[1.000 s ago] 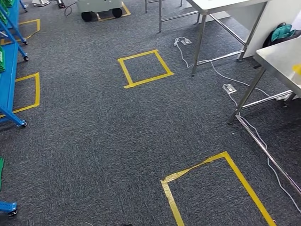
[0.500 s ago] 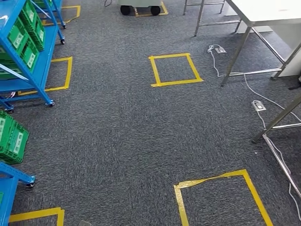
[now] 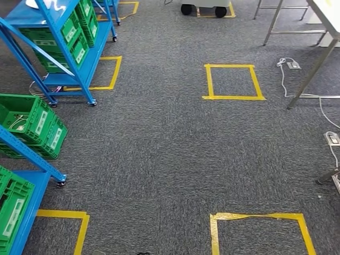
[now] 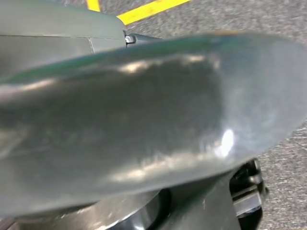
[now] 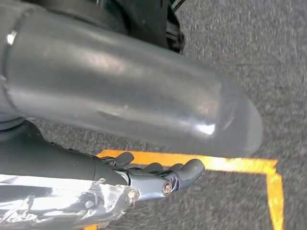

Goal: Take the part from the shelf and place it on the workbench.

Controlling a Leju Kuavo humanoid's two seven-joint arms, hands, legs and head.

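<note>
Two blue shelves stand on the left in the head view. The far shelf [image 3: 93, 58] carries green bins [image 3: 76, 40]. On the floor between the shelves is a green bin [image 3: 32, 125] with something pale inside, too small to tell, stacked on another bin [image 3: 12, 207]. At the top right corner is the edge of the workbench [image 3: 329, 13] on metal legs [image 3: 313, 69]. In the right wrist view my right hand [image 5: 159, 179] hangs over the carpet, fingers straight, holding nothing. My left hand [image 4: 145, 124] is a grey blur close to its wrist camera, and its fingers are hidden.
Grey carpet carries yellow tape squares: one ahead [image 3: 234, 97], one near right [image 3: 256, 216], one by the far shelf [image 3: 112, 74], one by the near shelf [image 3: 64, 214]. White cables and floor sockets [image 3: 292, 65] lie by the table legs. A wheeled unit [image 3: 202, 8] stands at the far end.
The camera has swung to the left: the blue shelves and green bins have come into the picture on the left, and the tables have slid off to the right.
</note>
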